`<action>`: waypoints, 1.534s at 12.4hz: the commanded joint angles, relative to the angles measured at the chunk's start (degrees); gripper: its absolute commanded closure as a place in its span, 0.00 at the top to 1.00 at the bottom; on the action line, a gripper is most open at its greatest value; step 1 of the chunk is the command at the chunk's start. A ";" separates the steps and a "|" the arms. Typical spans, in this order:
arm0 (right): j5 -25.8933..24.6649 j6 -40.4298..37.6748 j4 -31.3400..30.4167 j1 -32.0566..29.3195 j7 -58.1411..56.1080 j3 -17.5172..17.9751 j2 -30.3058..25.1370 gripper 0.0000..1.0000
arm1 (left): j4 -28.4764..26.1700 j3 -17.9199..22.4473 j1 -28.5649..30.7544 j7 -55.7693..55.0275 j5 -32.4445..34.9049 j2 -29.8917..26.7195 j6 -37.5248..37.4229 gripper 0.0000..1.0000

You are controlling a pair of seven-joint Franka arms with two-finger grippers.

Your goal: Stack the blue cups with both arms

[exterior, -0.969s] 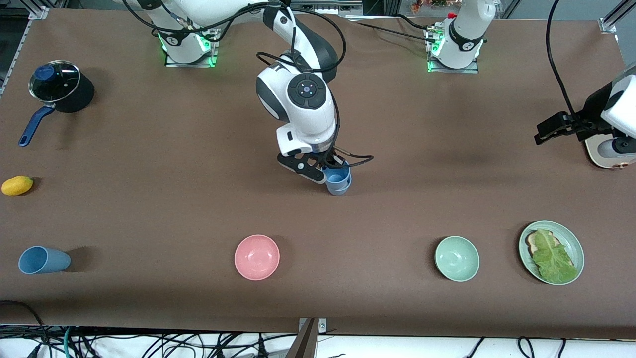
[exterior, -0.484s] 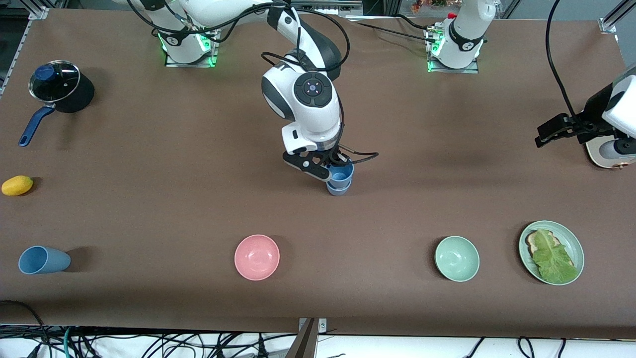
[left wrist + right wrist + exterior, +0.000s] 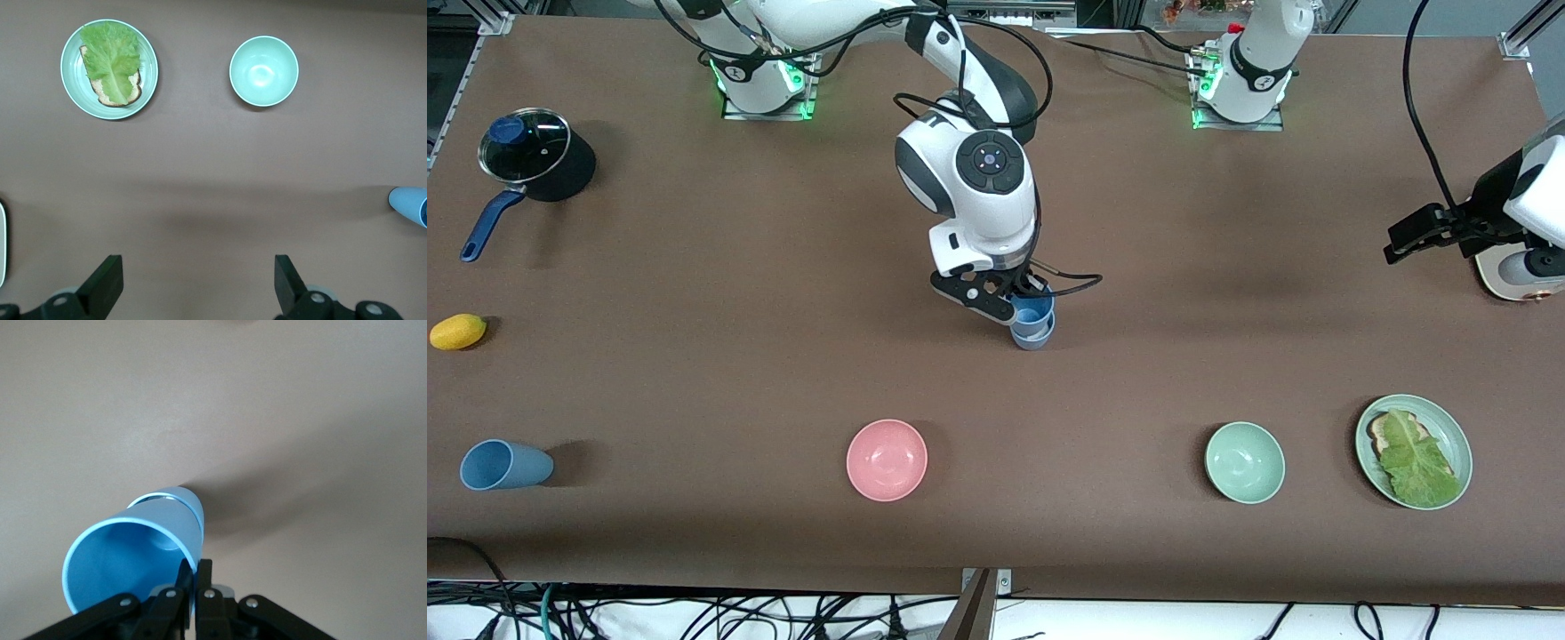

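Pinching the rim of the sky-blue cup [image 3: 1034, 313], the right gripper's [image 3: 1021, 311] fingers [image 3: 197, 577] sit clenched at the middle of the frame, the cup partly nested in the grey-blue cup [image 3: 1033, 336] standing on the counter [image 3: 694, 356]. A third blue cup [image 3: 503, 465] lies tipped at lower left. The left gripper [image 3: 1405, 238], fingers released and empty, waits at the right edge. Risk: a tilted rim-grip could jam the cups or topple both on release.

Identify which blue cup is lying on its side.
The lone blue cup at the right arm's end of the table, near the front camera. The other two stand upright mid-table, the sky-blue cup nested in the grey-blue cup.
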 commanded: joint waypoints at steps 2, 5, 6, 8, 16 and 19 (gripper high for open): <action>-1.22 -0.38 1.48 0.43 1.18 -0.08 1.01 0.27 | 1.90 0.09 -0.35 1.05 -0.25 1.23 -0.55 1.00; -1.14 -0.90 1.74 0.26 0.83 -0.08 0.84 0.58 | 1.90 0.00 -0.35 1.05 -0.16 1.23 -0.56 1.00; -1.14 -1.16 1.83 -0.09 0.75 -0.17 0.58 0.73 | 1.90 0.09 -0.35 1.05 -0.25 1.23 -0.56 1.00; -1.14 -3.26 1.83 -1.32 -0.39 -0.95 0.22 0.84 | 1.90 0.00 -0.35 1.05 -0.25 1.32 -0.56 1.00; 1.57 -18.63 1.74 -23.62 -36.38 -0.87 -8.29 1.00 | 1.81 -0.08 -0.43 1.05 -0.25 1.32 -0.56 1.00; 3.34 -27.24 1.65 -32.32 -49.67 -1.05 -12.68 1.00 | 1.81 -0.08 -0.43 1.05 -0.25 1.41 -0.56 1.00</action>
